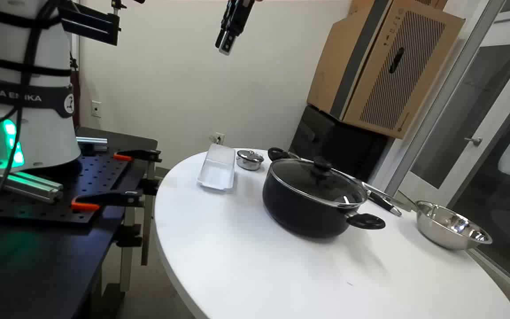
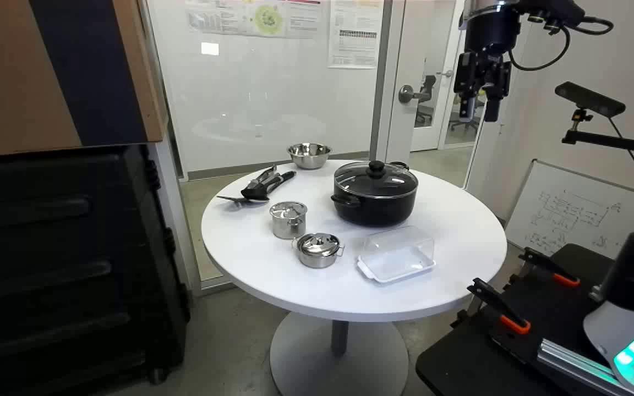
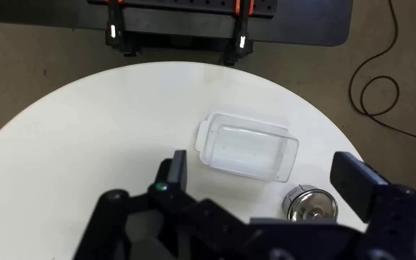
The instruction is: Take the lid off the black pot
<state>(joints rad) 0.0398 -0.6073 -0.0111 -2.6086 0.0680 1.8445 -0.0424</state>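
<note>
Lid point(image 2: 376, 187) seated on the black pot point(image 2: 375, 210); pincer point(image 2: 479, 114) high and wide.
Best come straight down over the knob point(image 2: 376, 168), close squarely and lift level so the lid clears without tipping. A clear-covered dish point(image 2: 397, 264) stands near but apart from the pot, worth steering around; in an exterior view, a broad stretch of counter point(image 1: 281, 274) reaches to its edge, likely room for the set-down.
</note>
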